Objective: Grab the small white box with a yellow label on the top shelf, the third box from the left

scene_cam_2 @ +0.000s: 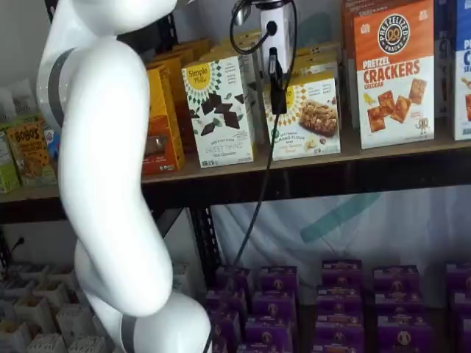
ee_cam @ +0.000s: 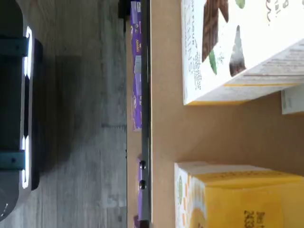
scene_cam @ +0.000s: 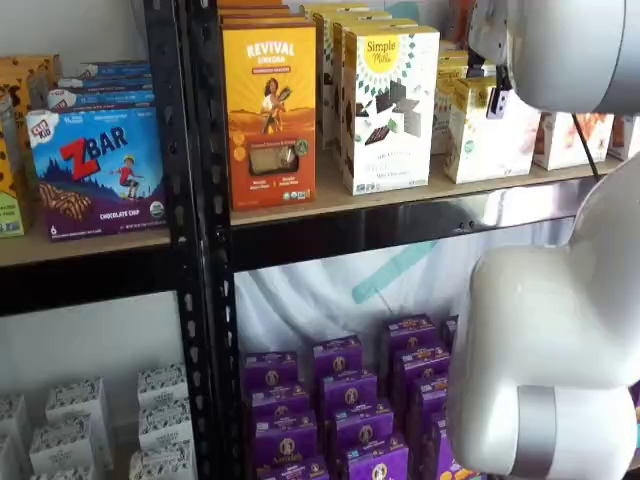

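The small white box (scene_cam_2: 309, 118) has a yellow top and a cookie picture on its front. It stands on the top shelf (scene_cam_2: 397, 151) just right of the taller Simple Mills box (scene_cam_2: 218, 110). In a shelf view the same small box (scene_cam: 490, 130) shows a teal round mark low on its front, partly behind the white arm (scene_cam: 565, 45). My gripper (scene_cam_2: 277, 99) hangs from above at the box's left front corner. Only one black finger shows, side-on, so no gap can be judged. In the wrist view the box's yellow top (ee_cam: 242, 194) lies beside the Simple Mills box (ee_cam: 237, 47).
An orange Revival box (scene_cam: 270, 100) stands left of the Simple Mills box (scene_cam: 388, 105), and a Pretzel Crackers box (scene_cam_2: 394, 73) stands to the right. Several purple boxes (scene_cam_2: 338, 301) fill the shelf below. The black front beam (ee_cam: 145, 118) edges the tan board (ee_cam: 166, 133). A cable (scene_cam_2: 257, 191) hangs from the gripper.
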`<state>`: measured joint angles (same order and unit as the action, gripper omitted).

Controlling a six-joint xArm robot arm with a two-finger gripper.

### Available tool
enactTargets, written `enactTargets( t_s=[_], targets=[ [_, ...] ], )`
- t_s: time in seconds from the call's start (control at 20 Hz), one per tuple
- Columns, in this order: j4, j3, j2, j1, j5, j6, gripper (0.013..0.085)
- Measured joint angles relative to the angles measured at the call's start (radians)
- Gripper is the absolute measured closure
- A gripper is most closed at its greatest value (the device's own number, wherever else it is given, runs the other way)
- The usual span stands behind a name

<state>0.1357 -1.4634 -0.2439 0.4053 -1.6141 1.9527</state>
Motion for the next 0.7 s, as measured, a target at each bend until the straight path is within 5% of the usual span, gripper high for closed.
enactTargets(
  t_s=[0.25,0.5,0.7],
  targets=[
    [0.021,0.011,-0.007,0.01,0.015,0.007,0.045],
    [0.033,0.013,-0.009,0.017,0.022,0.013,0.045],
    [0.034,0.013,-0.008,0.019,0.022,0.015,0.053]
  ],
)
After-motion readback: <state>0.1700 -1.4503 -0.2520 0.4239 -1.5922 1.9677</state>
